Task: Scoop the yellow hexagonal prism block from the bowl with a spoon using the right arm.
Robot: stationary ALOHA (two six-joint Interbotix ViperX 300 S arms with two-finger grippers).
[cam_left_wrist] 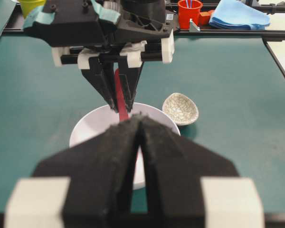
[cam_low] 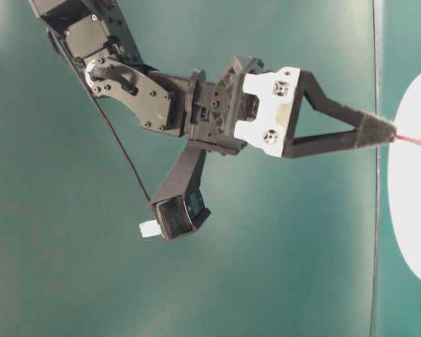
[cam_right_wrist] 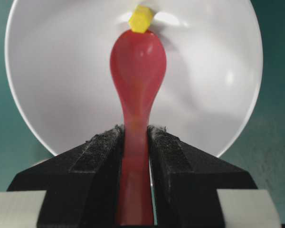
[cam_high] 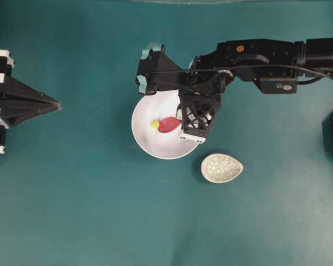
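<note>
Items on my teal table [cam_high: 72,210], as I read them from the remote station:

1. Right gripper [cam_right_wrist: 135,137]: jaws clamped on the handle of the pink-red spoon [cam_right_wrist: 137,71], pads pressing it from both sides. The right arm [cam_high: 255,58] reaches in from the right edge of the overhead view, and its wrist hangs over the bowl's upper right part.
2. Spoon: scoop inside the white bowl [cam_high: 150,138], pointing away from the gripper, hollow side up, nothing in it.
3. Yellow hexagonal prism block [cam_right_wrist: 140,19]: on the bowl floor, just at the tip of the scoop. I cannot tell whether they touch.
4. Left gripper [cam_left_wrist: 140,128]: fingers pressed together, holding nothing, parked at the left edge of the overhead view, well apart from the bowl.
5. Small crackle-glazed oval dish [cam_high: 221,168]: near the bowl, to its lower right in the overhead view.
</note>
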